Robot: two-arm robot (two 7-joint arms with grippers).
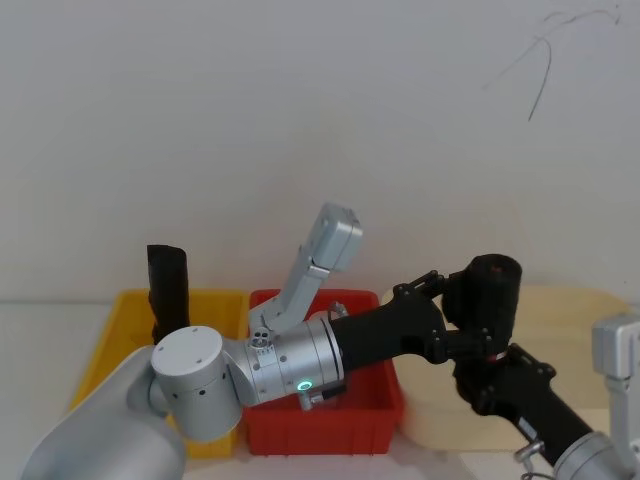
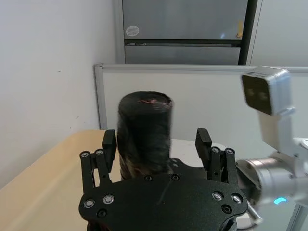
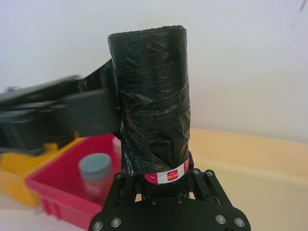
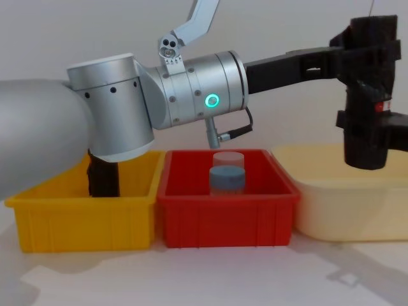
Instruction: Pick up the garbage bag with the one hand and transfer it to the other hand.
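White wall (image 1: 200, 120) behind, cream tray (image 4: 331, 204) below: the garbage bag (image 4: 364, 89) hangs upright, right pincer (image 4: 366, 131) pinching its lower (labelled) end, left pincer (image 2: 156, 139) spread around its top, already opened again.

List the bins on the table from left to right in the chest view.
First the yellow bin → red bin → cream tub, with the garbage bag held in the air above that tub.
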